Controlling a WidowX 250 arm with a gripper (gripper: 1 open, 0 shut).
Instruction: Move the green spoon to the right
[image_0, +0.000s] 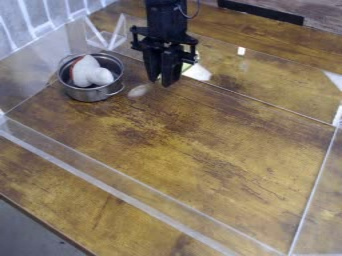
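Observation:
The green spoon lies across the wooden table under my gripper (166, 80). Its yellow-green handle (195, 72) pokes out to the right of the black fingers, and its silver scoop (138, 90) shows low on their left. The gripper points straight down from the back of the table. Its fingers are closed narrowly on the middle of the spoon, which they hide. Whether the spoon is clear of the tabletop I cannot tell.
A round steel bowl (70, 85) holding a white object (90, 71) stands just left of the gripper. Clear acrylic walls (160, 205) fence the wooden table (214, 140) at the front and sides.

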